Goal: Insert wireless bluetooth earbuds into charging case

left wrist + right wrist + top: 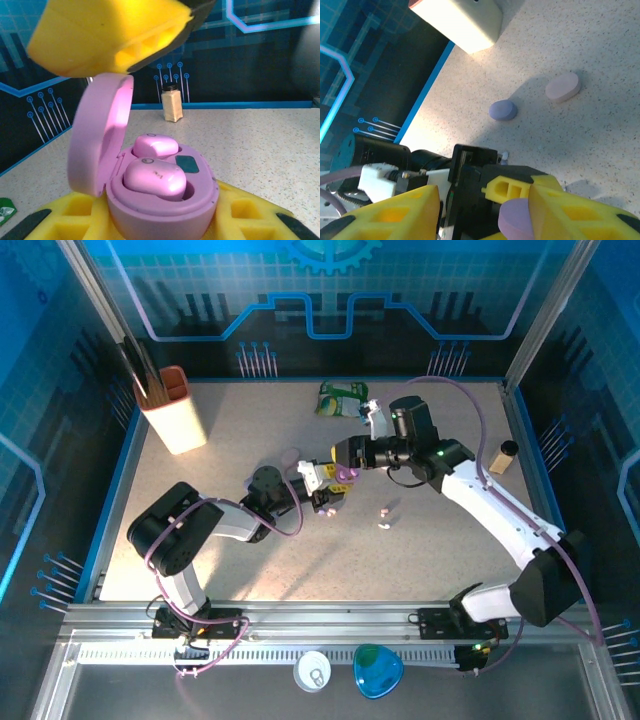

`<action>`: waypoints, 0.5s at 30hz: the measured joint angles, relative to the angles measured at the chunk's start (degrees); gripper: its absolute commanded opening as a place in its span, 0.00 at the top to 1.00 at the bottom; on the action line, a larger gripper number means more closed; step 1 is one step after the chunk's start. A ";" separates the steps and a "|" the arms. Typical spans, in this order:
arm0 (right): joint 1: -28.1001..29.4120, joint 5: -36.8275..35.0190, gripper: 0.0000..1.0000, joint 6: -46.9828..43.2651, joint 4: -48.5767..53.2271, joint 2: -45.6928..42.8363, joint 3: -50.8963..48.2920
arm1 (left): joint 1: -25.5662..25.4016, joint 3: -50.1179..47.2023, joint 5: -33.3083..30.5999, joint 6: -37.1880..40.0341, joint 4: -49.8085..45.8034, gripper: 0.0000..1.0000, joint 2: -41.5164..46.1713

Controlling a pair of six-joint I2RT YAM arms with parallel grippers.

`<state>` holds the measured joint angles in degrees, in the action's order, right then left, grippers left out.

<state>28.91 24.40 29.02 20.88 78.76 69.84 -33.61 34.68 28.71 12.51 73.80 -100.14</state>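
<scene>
Left gripper is clamped on the open pink charging case, with two pink earbuds sitting inside. Right gripper hovers by the lid, jaws apart. Can't tell if it's touching, and the case bottom is cut off.

Light: bright from above on the desk; backdrop dim blue.
Shadows: soft, beneath arms.
Glare: washed-out pink on charging case.
Blur: close yellow right gripper pad.
</scene>
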 measured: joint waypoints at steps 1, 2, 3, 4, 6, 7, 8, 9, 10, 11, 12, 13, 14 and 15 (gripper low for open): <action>-0.04 0.11 0.48 -0.20 0.35 -0.17 -0.02 | 0.00 0.00 -0.22 -0.20 0.00 0.70 0.15; -0.09 0.15 0.48 -0.31 0.72 -0.44 -0.11 | 0.00 0.00 -0.46 -0.55 -0.02 0.70 0.44; -0.13 0.24 0.48 -0.44 0.96 -0.83 -0.28 | 0.00 0.02 -0.52 -0.66 -0.04 0.70 0.70; -0.24 0.31 0.48 -0.48 0.98 -1.27 -0.59 | 0.00 0.04 -0.63 -0.81 -0.09 0.70 0.92; -0.70 0.59 0.46 -0.31 0.96 -2.99 -1.79 | 0.00 0.11 -0.68 -1.49 -0.22 0.70 1.46; -1.14 0.74 0.44 0.11 0.81 -3.89 -2.45 | 0.00 0.20 -0.68 -1.73 -0.22 0.70 1.62; -1.84 0.96 0.41 0.76 0.37 -5.01 -3.34 | 0.00 0.33 -0.68 -2.10 -0.22 0.70 1.70; -2.73 1.22 0.38 1.60 -0.42 -6.27 -4.48 | 0.00 0.48 -0.66 -2.34 -0.22 0.70 1.75; -3.58 1.42 0.36 2.64 -1.11 -7.23 -5.49 | 0.00 0.61 -0.66 -2.71 -0.22 0.70 1.84; -4.85 1.88 0.34 3.85 -2.38 -8.44 -6.95 | 0.00 0.70 -0.63 -3.28 -0.17 0.70 1.95; -6.34 2.78 0.32 5.42 -4.28 -9.62 -8.76 | 0.00 0.87 -0.61 -3.80 -0.13 0.70 2.05; -7.43 3.45 0.31 6.82 -5.73 -10.38 -10.23 | 0.00 1.05 -0.59 -4.44 -0.04 0.71 2.16; -8.61 4.70 0.31 8.41 -7.50 -10.97 -12.00 | 0.00 1.22 -0.59 -5.16 0.07 0.71 2.27; -9.64 6.08 0.30 10.12 -9.57 -11.32 -13.88 | 0.00 1.36 -0.57 -5.79 0.33 0.71 2.40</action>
<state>19.27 30.48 39.13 11.31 67.44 55.96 -33.61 36.03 28.14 6.72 74.13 -97.73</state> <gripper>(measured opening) 0.689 0.353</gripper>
